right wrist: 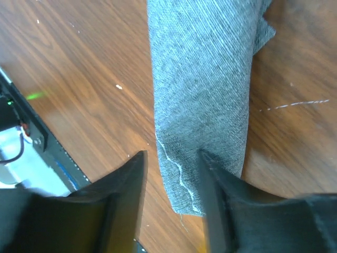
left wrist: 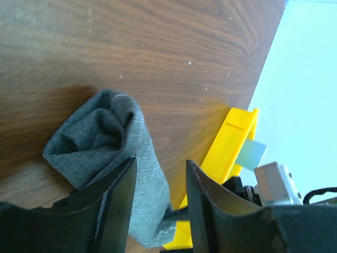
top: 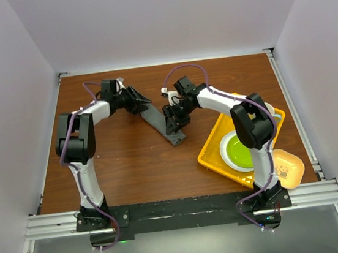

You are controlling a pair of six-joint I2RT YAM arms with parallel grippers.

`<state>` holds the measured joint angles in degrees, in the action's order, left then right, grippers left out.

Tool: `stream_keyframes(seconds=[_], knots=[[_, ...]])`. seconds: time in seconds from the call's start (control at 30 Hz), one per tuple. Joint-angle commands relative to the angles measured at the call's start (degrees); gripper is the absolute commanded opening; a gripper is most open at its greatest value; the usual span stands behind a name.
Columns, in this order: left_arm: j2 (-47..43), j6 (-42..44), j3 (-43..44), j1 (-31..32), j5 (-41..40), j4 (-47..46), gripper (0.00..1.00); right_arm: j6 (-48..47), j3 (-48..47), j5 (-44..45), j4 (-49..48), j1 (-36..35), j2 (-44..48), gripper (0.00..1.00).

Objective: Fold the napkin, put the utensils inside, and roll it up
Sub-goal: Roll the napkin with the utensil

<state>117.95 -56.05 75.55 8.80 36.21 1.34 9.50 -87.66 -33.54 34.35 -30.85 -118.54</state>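
Wrist views, foreground: the black fingers of each pincer. L pincer [left wrist: 160,164]: spread, straddling the napkin [left wrist: 100,132]. The cloth touches one finger and a strip of wood shows at the other. The roll's far end faces this camera, layers coiled inward, resting on the worktop [left wrist: 158,47]. R pincer [right wrist: 172,155]: spread, set over the roll's near end. The roll is wider than the gap btwn the fingers, so one finger sits above the fabric and the other over wood beside its long edge. A pale stitched line [right wrist: 176,176] follows the hem there. Top view: the napkin is a narrow diagonal roll at mid-worktop, far-L to near-R, w/ one pincer at each end. The yellow tray [top: 212,152] w/ green plate [top: 243,152] lies near the roll's near end, apart from it. Bare wood spans L of the roll, and btwn the roll and the metal rail [top: 185,208] at the near edge. Pale walls [top: 8,121] close the L, R and far sides.
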Motion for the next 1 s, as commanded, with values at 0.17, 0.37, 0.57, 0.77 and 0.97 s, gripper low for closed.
stream_keyframes(seconds=[0.17, 0.37, 0.57, 0.77, 0.97], knots=[[-11.85, 1.75, 3.47, -0.27, -8.85, 10.32, 0.53, -8.87, -10.23, 27.10, 0.63, -9.74, 3.94, 0.82], [-20.57, -2.84, -4.09, -1.94, -15.37, 12.79, 0.58, -14.24, -15.08, 45.31, -0.41, -14.31, -1.42, 0.90], [-20.66, -4.15, -7.43, -5.45, -13.53, 11.75, 0.62, -16.26, -20.97, 49.26, 1.77, -15.99, -6.70, 0.92], [-19.69, -4.15, -9.01, -7.65, -11.86, 10.09, 0.63, -16.88, -19.92, 50.24, 0.81, -16.43, -9.07, 0.93], [-19.60, -3.63, -10.42, -8.18, -11.68, 9.90, 0.64, -15.56, -19.30, 48.31, 0.02, -16.43, -10.39, 0.90]])
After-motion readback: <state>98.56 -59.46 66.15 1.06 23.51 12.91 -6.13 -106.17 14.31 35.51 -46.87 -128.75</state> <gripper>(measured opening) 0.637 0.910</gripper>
